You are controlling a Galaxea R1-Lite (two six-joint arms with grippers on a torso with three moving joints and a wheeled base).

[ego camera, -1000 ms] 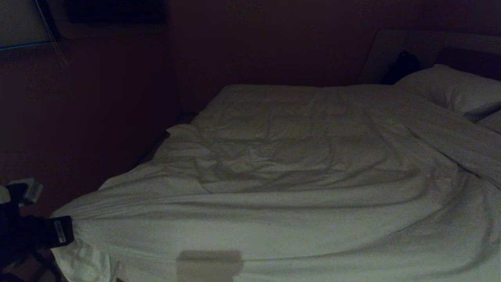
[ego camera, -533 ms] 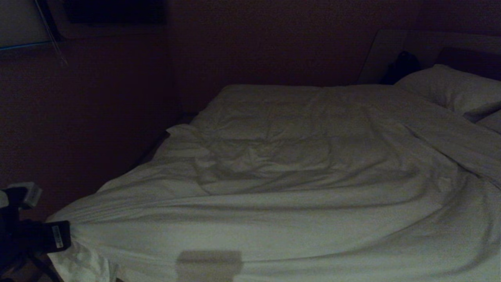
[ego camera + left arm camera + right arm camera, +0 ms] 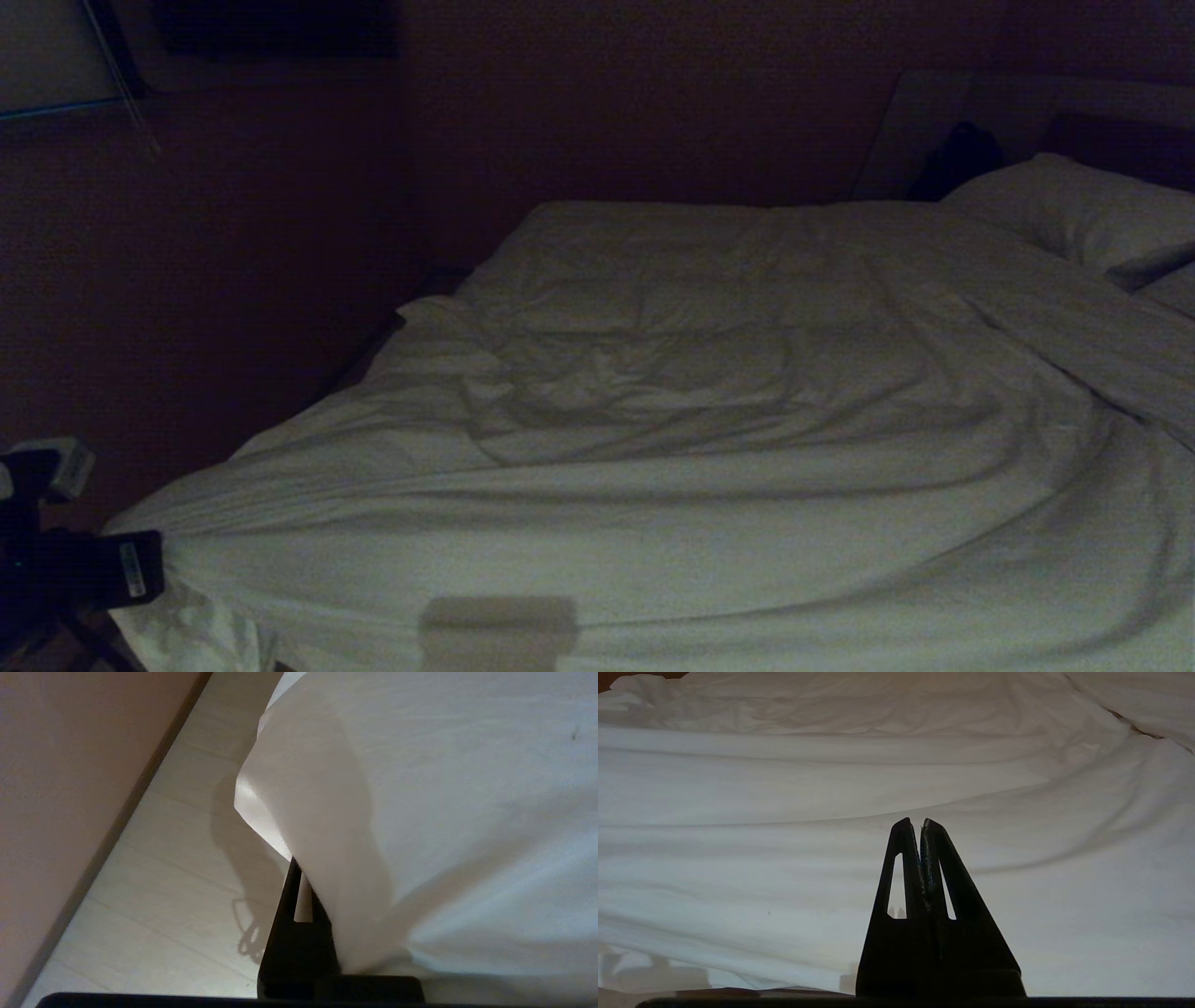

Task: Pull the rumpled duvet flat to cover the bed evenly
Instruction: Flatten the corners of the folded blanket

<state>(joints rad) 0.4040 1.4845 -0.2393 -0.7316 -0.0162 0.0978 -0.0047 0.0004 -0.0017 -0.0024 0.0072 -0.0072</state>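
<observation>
The white duvet [image 3: 709, 448] lies spread over the bed, with creases in the middle and long folds running toward its near left corner. My left gripper [image 3: 154, 565] is at that corner, off the bed's near left end, shut on the duvet. In the left wrist view the cloth [image 3: 444, 812] drapes over the gripper [image 3: 303, 872] and hides one finger. My right gripper [image 3: 921, 822] is shut and empty, hanging just above the duvet [image 3: 784, 788]; it is outside the head view.
A white pillow [image 3: 1074, 205] lies at the far right against the dark headboard [image 3: 1111, 131]. A dark wall [image 3: 233, 280] runs along the bed's left side. Pale plank floor [image 3: 163, 882] and a wall [image 3: 70, 788] show beside the held corner.
My left gripper has edged slightly left and down with the duvet corner in it. The folds on the bed look much the same.
</observation>
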